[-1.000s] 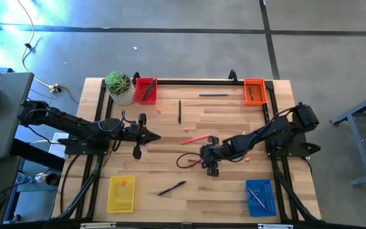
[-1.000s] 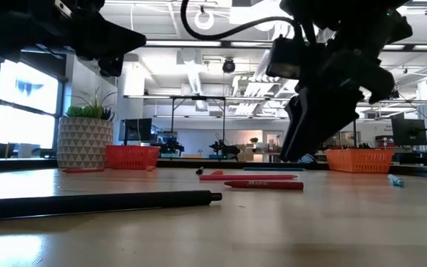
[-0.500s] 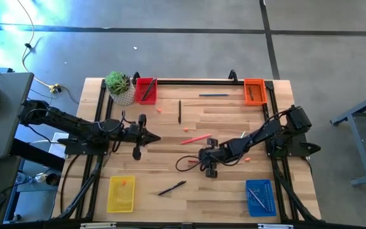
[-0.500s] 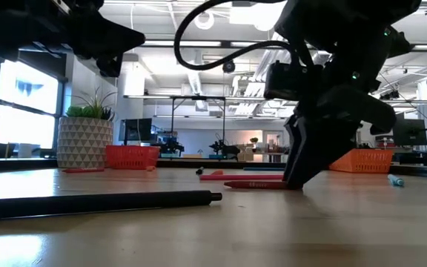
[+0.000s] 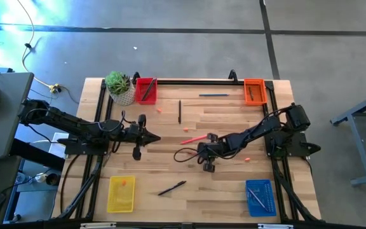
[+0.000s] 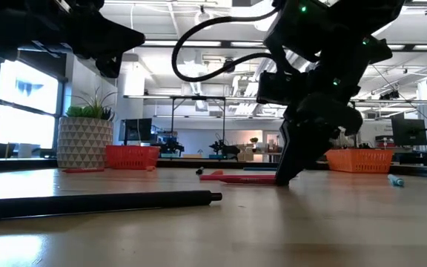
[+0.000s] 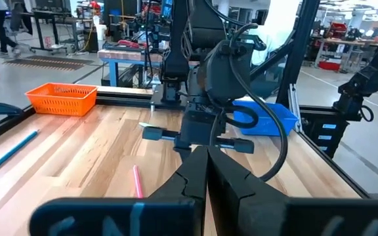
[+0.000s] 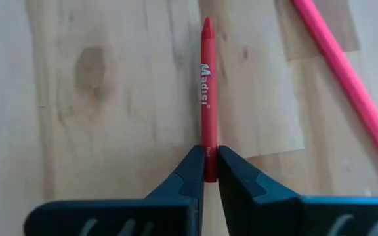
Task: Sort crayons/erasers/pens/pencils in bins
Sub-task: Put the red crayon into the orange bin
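Most of the red crayon (image 8: pixel 206 98) is showing in the right wrist view, but from overhead it is hiding under the right gripper (image 5: pixel 201 151) and cannot be picked out; in the low view only a red sliver by the fingertips is showing, probably the same crayon. The right gripper (image 8: pixel 206 165) is pinching down almost fully, its two dark fingers (image 8: pixel 188 172) pressing either flank of the crayon's blunt end, while the pointed end is sticking out ahead of them on the wooden table (image 5: pixel 221 121). A long pink pencil (image 8: pixel 346 75) is lying just beside the crayon, apart from it. Overhead, the gripper is sitting near the table's middle, well apart from the orange bin (image 5: pixel 253 91), red bin (image 5: pixel 145 90), yellow bin (image 5: pixel 121 194) and blue bin (image 5: pixel 260 198) at the corners. The left gripper (image 5: pixel 152 137) is hovering closed over the table, holding nothing, between the red and yellow bins.
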